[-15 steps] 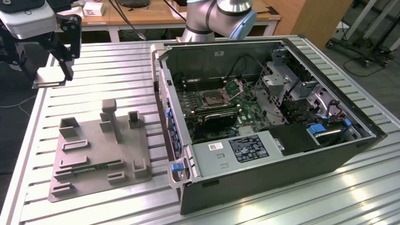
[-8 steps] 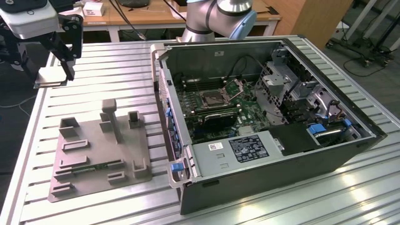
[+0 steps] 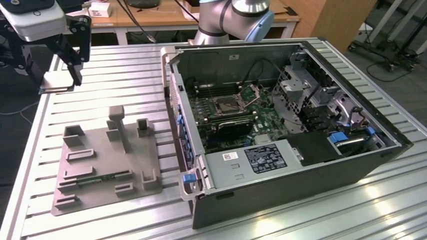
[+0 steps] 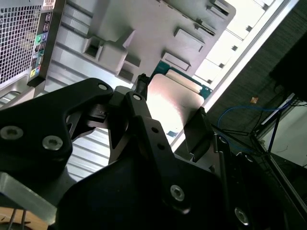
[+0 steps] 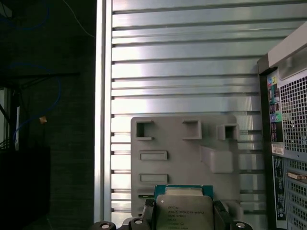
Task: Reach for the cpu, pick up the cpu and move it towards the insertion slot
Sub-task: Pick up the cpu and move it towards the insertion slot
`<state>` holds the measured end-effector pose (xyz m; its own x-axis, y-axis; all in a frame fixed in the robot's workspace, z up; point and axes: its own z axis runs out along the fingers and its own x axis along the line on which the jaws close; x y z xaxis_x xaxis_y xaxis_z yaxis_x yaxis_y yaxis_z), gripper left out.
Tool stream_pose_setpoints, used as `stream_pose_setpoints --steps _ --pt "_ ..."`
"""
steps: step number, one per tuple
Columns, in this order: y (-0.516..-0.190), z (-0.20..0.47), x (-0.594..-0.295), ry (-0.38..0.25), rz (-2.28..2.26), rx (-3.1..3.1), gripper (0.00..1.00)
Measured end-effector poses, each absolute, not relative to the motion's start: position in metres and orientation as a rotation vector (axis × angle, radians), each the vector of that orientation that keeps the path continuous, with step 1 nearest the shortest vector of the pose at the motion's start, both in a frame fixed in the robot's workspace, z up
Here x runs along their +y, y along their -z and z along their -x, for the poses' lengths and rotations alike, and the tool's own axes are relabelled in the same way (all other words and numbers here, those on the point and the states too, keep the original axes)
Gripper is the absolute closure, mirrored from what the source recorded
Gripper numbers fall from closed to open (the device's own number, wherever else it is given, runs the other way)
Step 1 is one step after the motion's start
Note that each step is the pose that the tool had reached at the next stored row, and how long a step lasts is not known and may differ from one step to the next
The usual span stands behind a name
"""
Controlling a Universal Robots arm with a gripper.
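The cpu (image 3: 56,84), a flat square chip with a silvery top plate, hangs above the far corner of the table on the exterior view's left, well off the grey tray (image 3: 100,160). My gripper (image 3: 60,86) is shut on the cpu, one finger on each of two opposite edges. Both wrist views show the cpu (image 4: 173,108) (image 5: 183,213) clamped between the black fingers (image 4: 144,120), with the tray (image 5: 184,153) below. The insertion slot (image 3: 227,104) sits on the green motherboard inside the open case, with its hinged metal plate (image 3: 253,94) raised, far to the exterior view's right of the gripper.
The open computer case (image 3: 347,172) lies on the slatted metal table (image 3: 113,75), its side wall (image 3: 175,100) standing between the tray and the motherboard. A labelled grey box (image 3: 263,159) and drive cages (image 3: 307,95) fill the case. The table edge (image 5: 103,120) runs beside the tray.
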<state>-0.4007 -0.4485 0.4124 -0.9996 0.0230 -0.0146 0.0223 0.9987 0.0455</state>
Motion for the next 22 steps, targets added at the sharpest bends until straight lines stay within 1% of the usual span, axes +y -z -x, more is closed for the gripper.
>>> stream_pose_setpoints --steps 22 --pt "-0.4124 0.3928 -0.4485 -0.071 -0.035 3.126 0.46"
